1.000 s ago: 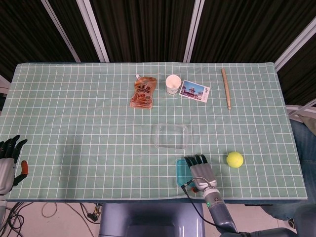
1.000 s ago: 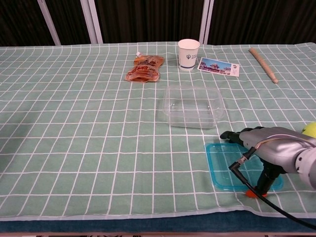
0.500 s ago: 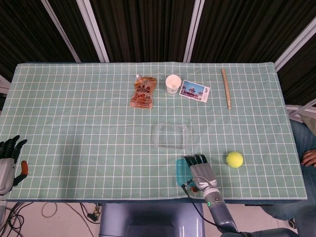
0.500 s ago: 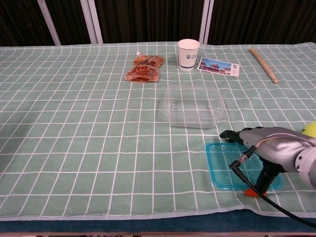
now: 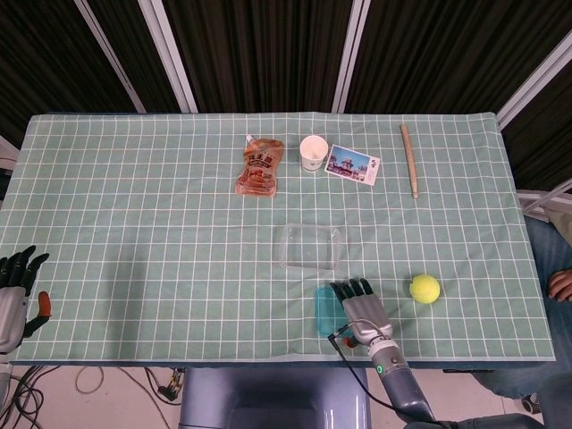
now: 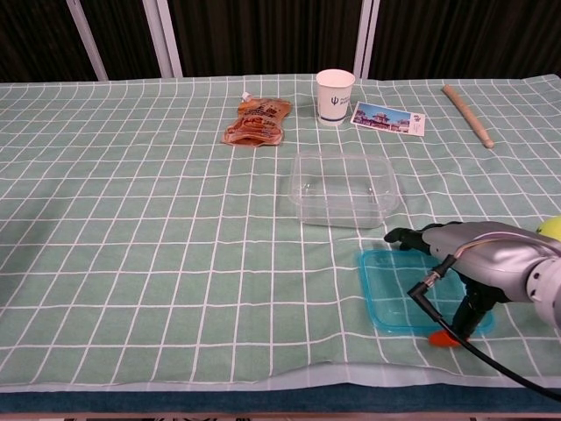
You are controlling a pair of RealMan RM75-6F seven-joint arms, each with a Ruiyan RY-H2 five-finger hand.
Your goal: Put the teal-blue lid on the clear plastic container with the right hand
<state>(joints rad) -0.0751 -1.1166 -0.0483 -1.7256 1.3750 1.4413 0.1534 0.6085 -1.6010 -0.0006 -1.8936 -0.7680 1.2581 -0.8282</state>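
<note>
Early stage. My right robot hand grasps the teal-blue lid, fingers over its top, thumb at the near edge. The lid sits low at the table front, just beside the clear plastic container, not on it. Lift and placing remain. Left robot hand idle, empty, fingers apart.

A paper cup stands at the far side of the checked cloth. An orange pouch lies left of the cup; a postcard and a wooden stick lie to its right. A yellow ball sits well nearer than the cup, to its right.
</note>
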